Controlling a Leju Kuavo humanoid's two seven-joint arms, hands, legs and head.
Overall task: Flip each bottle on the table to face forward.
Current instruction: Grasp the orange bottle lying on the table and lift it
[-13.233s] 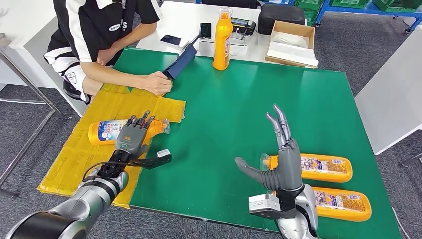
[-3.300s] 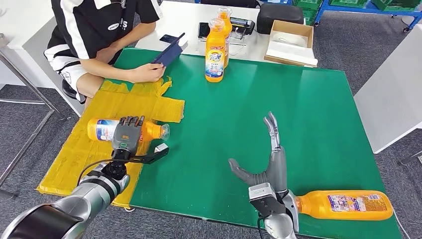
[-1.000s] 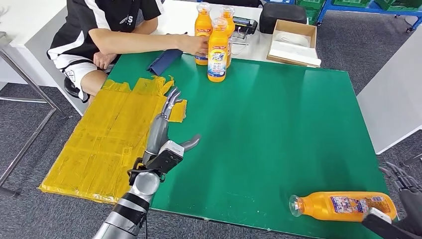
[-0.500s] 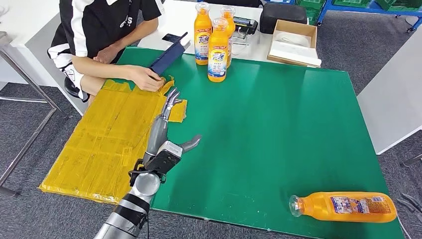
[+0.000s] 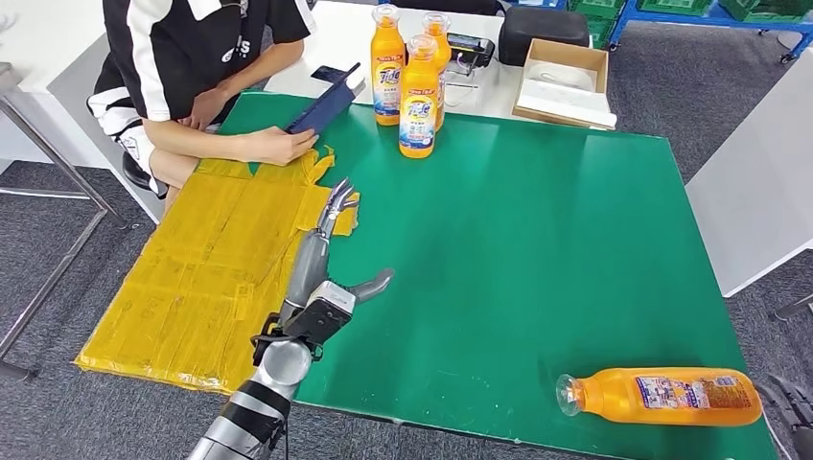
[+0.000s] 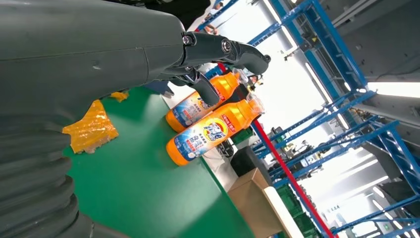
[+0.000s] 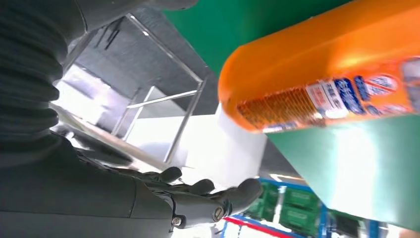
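Since half a second ago: left robot hand (image 5: 328,251) shifted slightly farther over the worktop (image 5: 537,240), person's hand (image 5: 278,146) with the dark blue folder (image 5: 324,105) barely changed; right robot hand (image 5: 792,407) moving in at the near right corner. Left robot hand: fingers extended and spread, thumb out to the right, holding nothing, at the seam of yellow sheet (image 5: 201,278) and green surface. Right robot hand: empty, fingers loosely curled and apart in the wrist view (image 7: 198,196), just beside the base of the lying bottle (image 5: 662,397). Lying bottle: on its side at the near right edge, cap pointing left, label up. Upright bottles (image 5: 419,96): three clustered at the far centre. Risks, as judged: bottle close to the near edge, so a clumsy approach could roll or push it off; smooth round body liable to slip from a partial grasp; swing across toward the far cluster could topple standing bottles; person's arm near the left hand's reach.
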